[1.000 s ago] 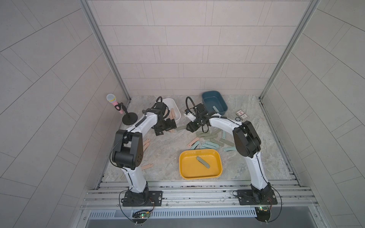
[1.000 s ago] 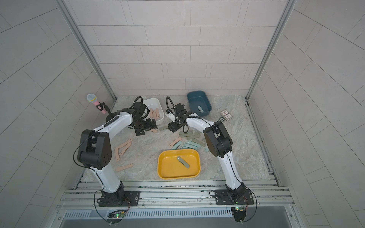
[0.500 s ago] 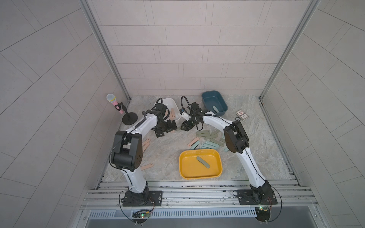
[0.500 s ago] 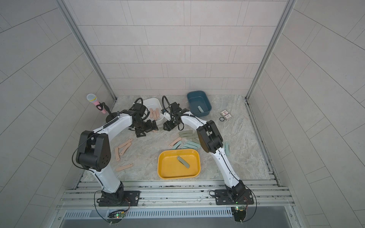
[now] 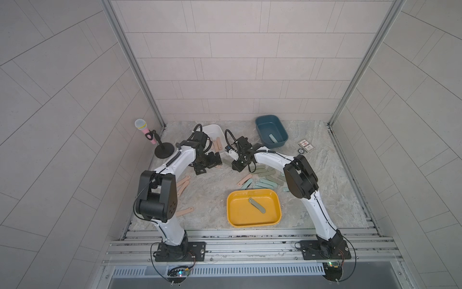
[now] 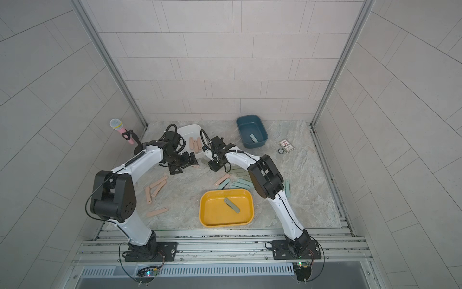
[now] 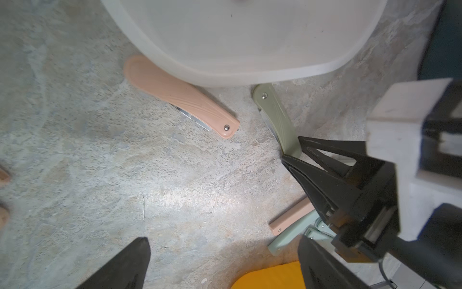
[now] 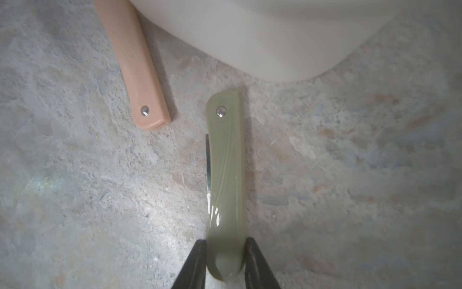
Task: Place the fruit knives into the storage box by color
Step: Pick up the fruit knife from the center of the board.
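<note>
White tub [image 8: 275, 37] and pink knife [image 8: 140, 75] stand just beside the olive knife [image 8: 226, 175].

Three boxes [image 5: 229, 209]; two arms [image 5: 175, 162]; one microphone [image 5: 143, 127]

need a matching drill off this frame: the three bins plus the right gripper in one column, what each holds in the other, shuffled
Column 1
1. yellow tray
2. blue bin
3. white bin
4. right gripper

Column 2
A. pale teal knife lying inside
B. peach-pink knives lying inside
C. tabletop olive-green knife, one end between the jaws
D. lone olive-green knife lying inside

Pairs: 1-D, 2-A, 3-B, 4-C
</note>
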